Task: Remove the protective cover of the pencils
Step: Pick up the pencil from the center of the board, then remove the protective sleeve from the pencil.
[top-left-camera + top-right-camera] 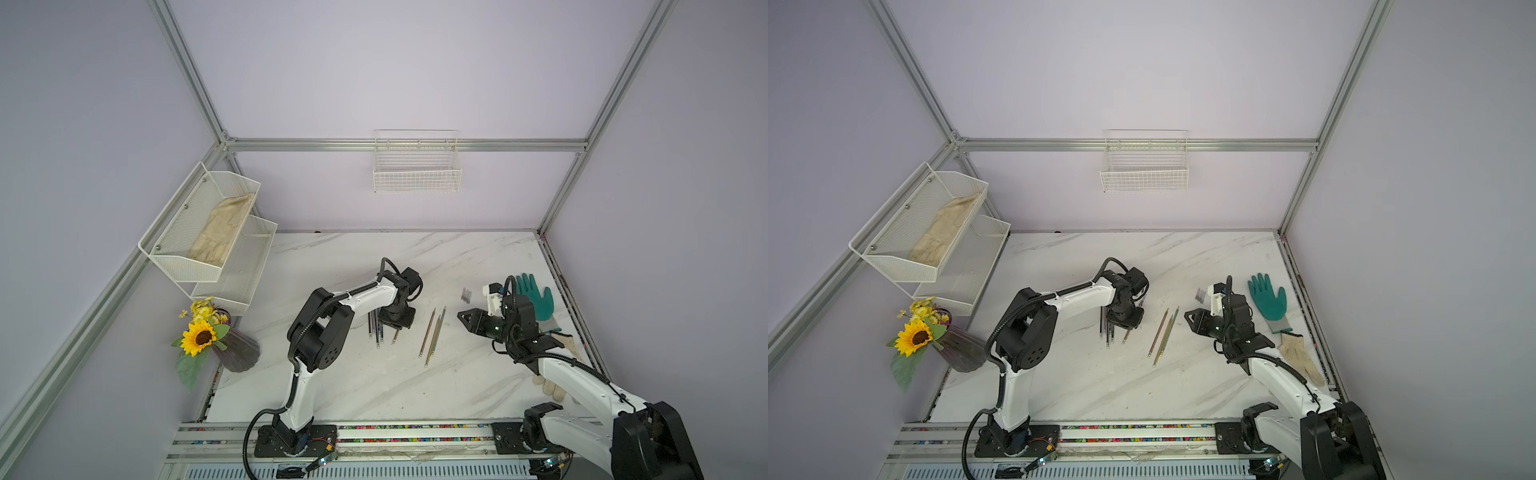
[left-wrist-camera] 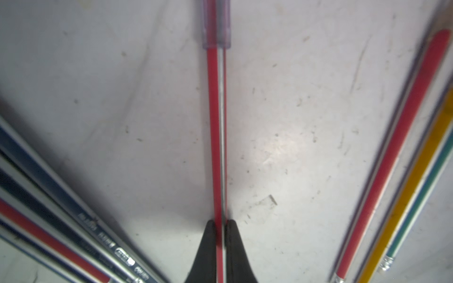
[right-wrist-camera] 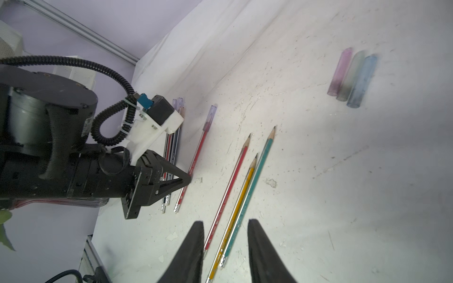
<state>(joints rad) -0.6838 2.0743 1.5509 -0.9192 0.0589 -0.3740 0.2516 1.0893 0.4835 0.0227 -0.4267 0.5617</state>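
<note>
My left gripper [image 2: 219, 223] is shut on a red pencil [image 2: 216, 134] lying on the marble table, holding it near its blunt end. A clear purple protective cover [image 2: 216, 24] still caps the pencil's far tip. In both top views the left gripper [image 1: 397, 325] [image 1: 1126, 323] points down at the table. Beside it lie several dark capped pencils [image 1: 376, 328] [image 3: 171, 147]. Three bare pencils [image 1: 432, 332] [image 3: 241, 208], red, yellow and green, lie between the arms. My right gripper [image 1: 462, 316] [image 3: 225, 221] hovers open and holds nothing. Three loose covers [image 3: 350, 76] [image 1: 466, 295] lie farther back.
A green glove [image 1: 536, 297] and a white glove [image 1: 567, 343] lie at the table's right edge, by the right arm. A vase with a sunflower [image 1: 232, 349] stands at the left. A mesh shelf [image 1: 208, 232] and a wire basket [image 1: 417, 174] hang on the walls.
</note>
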